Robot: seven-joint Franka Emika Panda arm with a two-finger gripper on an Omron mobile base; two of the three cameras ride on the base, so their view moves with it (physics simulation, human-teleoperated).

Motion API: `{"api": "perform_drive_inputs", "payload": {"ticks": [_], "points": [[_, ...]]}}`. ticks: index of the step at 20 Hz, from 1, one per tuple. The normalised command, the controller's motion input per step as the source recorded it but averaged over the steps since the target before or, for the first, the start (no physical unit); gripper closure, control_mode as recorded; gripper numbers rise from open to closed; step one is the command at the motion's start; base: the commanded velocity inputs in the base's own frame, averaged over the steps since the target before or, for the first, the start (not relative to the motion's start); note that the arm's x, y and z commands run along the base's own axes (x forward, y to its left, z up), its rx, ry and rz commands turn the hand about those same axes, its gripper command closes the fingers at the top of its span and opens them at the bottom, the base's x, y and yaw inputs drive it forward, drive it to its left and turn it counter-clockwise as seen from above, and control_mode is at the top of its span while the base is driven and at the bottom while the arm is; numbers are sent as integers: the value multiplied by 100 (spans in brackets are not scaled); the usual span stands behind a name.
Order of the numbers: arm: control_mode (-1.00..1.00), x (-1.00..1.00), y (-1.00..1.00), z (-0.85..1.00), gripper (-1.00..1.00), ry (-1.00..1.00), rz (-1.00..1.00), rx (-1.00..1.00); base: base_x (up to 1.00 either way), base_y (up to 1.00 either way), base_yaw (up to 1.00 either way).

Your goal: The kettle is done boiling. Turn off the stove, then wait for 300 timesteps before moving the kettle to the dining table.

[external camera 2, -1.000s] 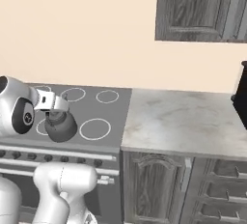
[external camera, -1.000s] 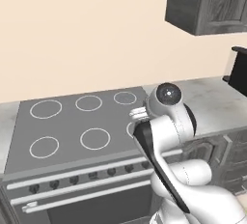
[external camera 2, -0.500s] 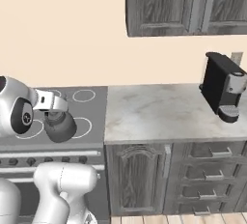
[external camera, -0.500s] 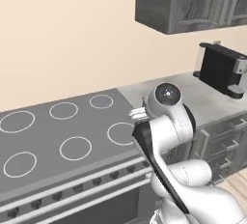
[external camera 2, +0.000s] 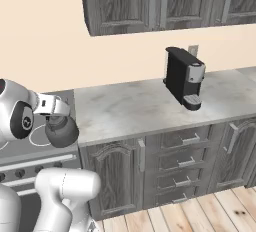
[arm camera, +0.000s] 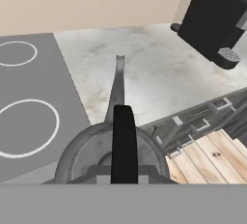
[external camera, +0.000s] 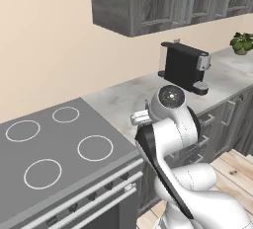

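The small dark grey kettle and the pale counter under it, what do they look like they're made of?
The small dark grey kettle looks like dull metal: a smooth rounded body with soft highlights, under a matte black handle, perhaps plastic. The pale counter looks like polished marble or an imitation, judging by its cloudy grey veining.

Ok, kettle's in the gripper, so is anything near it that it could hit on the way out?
Nothing visible does. The gripper holds the kettle by its handle, lifted over the stove's right edge. The coffee machine stands far along the counter. The dining table isn't in view.
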Motion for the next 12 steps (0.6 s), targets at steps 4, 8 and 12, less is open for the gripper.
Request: {"api": "perform_drive_inputs", "payload": {"ticks": [4, 8, 12], "points": [[100, 0, 0, 0, 100, 0, 0, 0, -10, -45, -40], [100, 0, 0, 0, 100, 0, 0, 0, -11, -45, -40], [100, 0, 0, 0, 100, 0, 0, 0, -10, -45, -39]]}}
